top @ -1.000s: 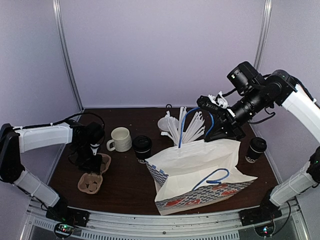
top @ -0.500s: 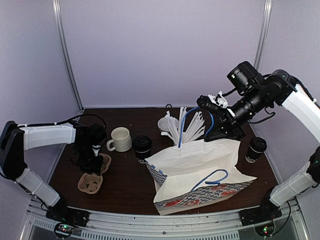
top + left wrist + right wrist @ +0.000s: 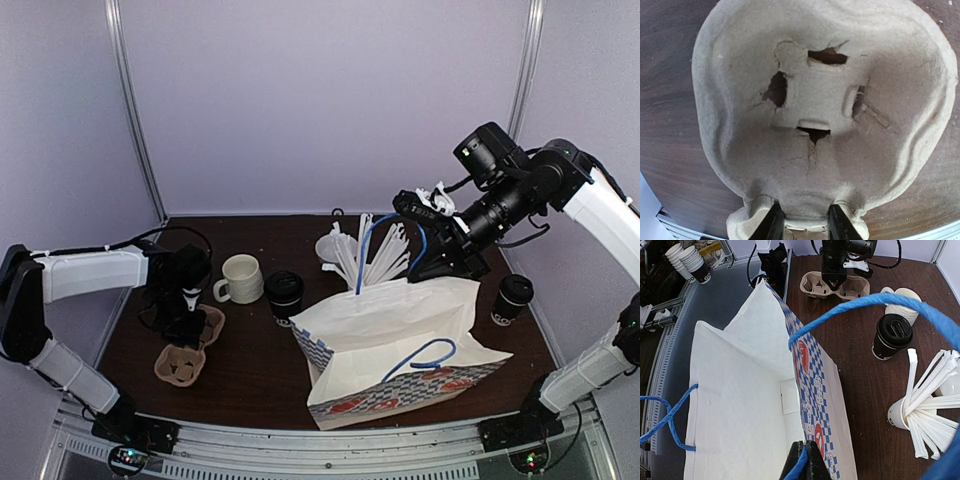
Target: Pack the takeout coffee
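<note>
One black lidded takeout cup (image 3: 284,294) stands mid-table beside the bag; it also shows in the right wrist view (image 3: 892,335). The second cup (image 3: 513,298) stands at the right edge. A brown pulp cup carrier (image 3: 183,352) lies at the left and fills the left wrist view (image 3: 825,100). My left gripper (image 3: 187,316) (image 3: 805,222) is closing its fingers on either side of the carrier's centre ridge. My right gripper (image 3: 419,234) (image 3: 803,462) is shut on the blue handle (image 3: 860,305) of the white checked paper bag (image 3: 400,345), holding its mouth open.
A cream handled mug (image 3: 240,278) stands between the carrier and the near cup. A white cup of stirrers (image 3: 345,248) (image 3: 920,410) leans behind the bag. The bag's second blue handle (image 3: 425,352) lies on its front. The bag's inside (image 3: 740,405) is white.
</note>
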Motion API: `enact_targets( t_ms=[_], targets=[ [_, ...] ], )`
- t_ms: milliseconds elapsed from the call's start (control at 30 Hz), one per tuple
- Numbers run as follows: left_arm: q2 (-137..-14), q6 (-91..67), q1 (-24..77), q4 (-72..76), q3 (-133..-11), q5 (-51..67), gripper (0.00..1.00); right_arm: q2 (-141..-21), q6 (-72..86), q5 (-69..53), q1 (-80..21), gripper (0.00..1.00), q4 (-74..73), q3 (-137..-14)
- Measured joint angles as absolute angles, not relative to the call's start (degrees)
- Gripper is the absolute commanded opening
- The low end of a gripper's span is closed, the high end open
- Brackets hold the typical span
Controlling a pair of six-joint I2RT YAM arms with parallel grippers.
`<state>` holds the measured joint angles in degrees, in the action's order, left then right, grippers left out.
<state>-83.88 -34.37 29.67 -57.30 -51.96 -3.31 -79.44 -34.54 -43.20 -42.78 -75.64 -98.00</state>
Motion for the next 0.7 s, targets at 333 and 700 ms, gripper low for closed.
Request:
enact_targets(
  t_ms=[333, 700],
  targets=[
    [-69.0, -30.9, 30.2, -64.5, -64.4, 1.0, 0.26, -79.4, -34.1, -42.9, -42.8, 0.0, -75.1, -97.9],
    [-63.7, -27.7, 41.3, -61.6, -91.5, 13.6, 0.24, -79.5, -32.8, -40.6, -42.8, 0.0, -74.5, -97.0]
  ],
)
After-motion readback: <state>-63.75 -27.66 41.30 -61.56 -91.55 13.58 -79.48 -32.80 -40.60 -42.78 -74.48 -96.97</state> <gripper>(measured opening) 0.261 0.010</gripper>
